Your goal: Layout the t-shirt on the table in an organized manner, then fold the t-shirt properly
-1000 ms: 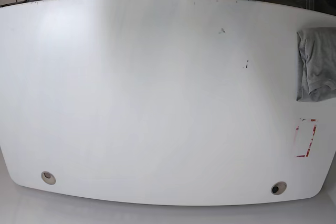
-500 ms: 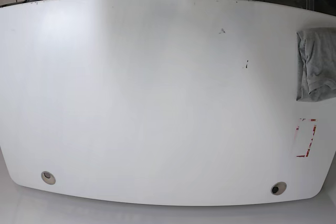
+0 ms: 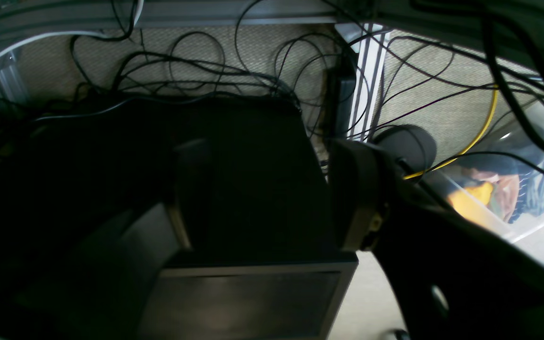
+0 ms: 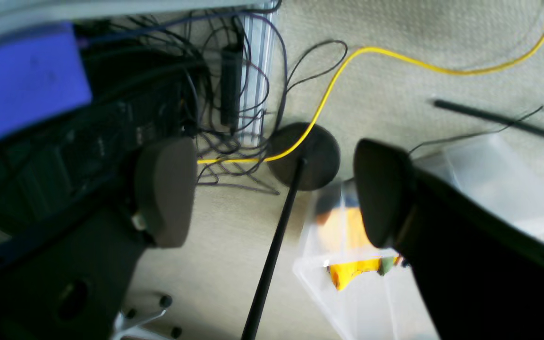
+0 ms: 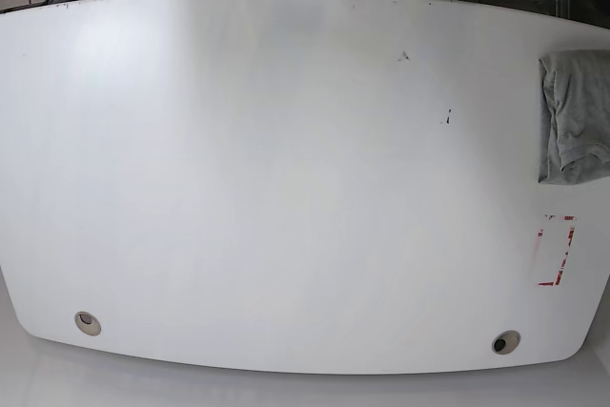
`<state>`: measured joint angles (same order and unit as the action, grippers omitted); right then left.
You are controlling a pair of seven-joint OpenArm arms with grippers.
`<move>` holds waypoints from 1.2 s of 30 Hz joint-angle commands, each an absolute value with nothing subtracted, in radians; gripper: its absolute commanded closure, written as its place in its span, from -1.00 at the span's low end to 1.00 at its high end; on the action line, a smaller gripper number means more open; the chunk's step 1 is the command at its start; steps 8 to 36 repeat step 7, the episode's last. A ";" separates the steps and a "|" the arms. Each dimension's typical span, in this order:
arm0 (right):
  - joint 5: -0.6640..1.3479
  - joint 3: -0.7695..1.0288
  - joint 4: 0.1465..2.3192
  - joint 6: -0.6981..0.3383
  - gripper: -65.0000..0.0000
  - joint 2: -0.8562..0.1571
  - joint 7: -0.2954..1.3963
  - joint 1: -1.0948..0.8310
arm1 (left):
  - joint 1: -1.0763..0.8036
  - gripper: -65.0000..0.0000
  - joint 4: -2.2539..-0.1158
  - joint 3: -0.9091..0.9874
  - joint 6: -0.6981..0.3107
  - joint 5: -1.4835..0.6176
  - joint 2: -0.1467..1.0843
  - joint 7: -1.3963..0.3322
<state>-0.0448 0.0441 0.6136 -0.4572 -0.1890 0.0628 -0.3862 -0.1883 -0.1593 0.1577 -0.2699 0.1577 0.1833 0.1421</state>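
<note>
A heather-grey t-shirt (image 5: 575, 117) lies bunched at the far right edge of the white table (image 5: 286, 178) in the base view, part of it cut off by the frame, with one hemmed sleeve or edge curling toward the near side. Just near of it on the same right side sits a red tape rectangle (image 5: 556, 251). Two round grommets mark the near edge, one at left (image 5: 87, 322) and one at right (image 5: 505, 341), and small dark specks (image 5: 445, 118) dot the surface right of centre.

Neither arm reaches over the tabletop in the base view; only small pale bits of hardware show past the far edge.

The right gripper (image 4: 272, 189) hangs over carpeted floor with its two dark fingers (image 4: 165, 191) spread wide and nothing between them. Below it run a yellow cable (image 4: 343, 61), a round black base (image 4: 305, 156) with a black rod rising from it, and a clear plastic bin (image 4: 395, 293) holding orange and yellow items.

The left gripper (image 3: 272, 193) is likewise spread apart and empty, its fingers (image 3: 354, 189) framing a dark, shadowed object over a tangle of black cables (image 3: 196, 66).

The t-shirt appears in neither wrist view, well apart from both grippers.
</note>
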 commanded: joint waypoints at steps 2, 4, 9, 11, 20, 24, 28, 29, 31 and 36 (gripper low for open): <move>-0.039 0.028 0.565 -0.417 -0.52 -0.200 0.061 -0.358 | -0.160 -0.09 -0.119 0.159 -0.213 0.160 0.193 0.102; -0.039 0.024 0.539 -0.414 -0.52 -0.200 0.061 -0.340 | -0.145 -0.09 -0.110 0.159 -0.193 0.160 0.191 0.081; -0.039 0.021 0.519 -0.412 -0.52 -0.199 0.061 -0.328 | -0.139 -0.09 -0.110 0.159 -0.189 0.160 0.191 0.065; -0.039 0.021 0.519 -0.412 -0.52 -0.199 0.061 -0.328 | -0.139 -0.09 -0.110 0.159 -0.189 0.160 0.191 0.065; -0.039 0.021 0.519 -0.412 -0.52 -0.199 0.061 -0.328 | -0.139 -0.09 -0.110 0.159 -0.189 0.160 0.191 0.065; -0.039 0.021 0.519 -0.412 -0.52 -0.199 0.061 -0.328 | -0.139 -0.09 -0.110 0.159 -0.189 0.160 0.191 0.065; -0.039 0.021 0.519 -0.412 -0.52 -0.199 0.061 -0.328 | -0.139 -0.09 -0.110 0.159 -0.189 0.160 0.191 0.065; -0.039 0.021 0.519 -0.412 -0.52 -0.199 0.061 -0.328 | -0.139 -0.09 -0.110 0.159 -0.189 0.160 0.191 0.065; -0.039 0.021 0.519 -0.412 -0.52 -0.199 0.061 -0.328 | -0.139 -0.09 -0.110 0.159 -0.189 0.160 0.191 0.065; -0.039 0.021 0.519 -0.412 -0.52 -0.199 0.061 -0.328 | -0.139 -0.09 -0.110 0.159 -0.189 0.160 0.191 0.065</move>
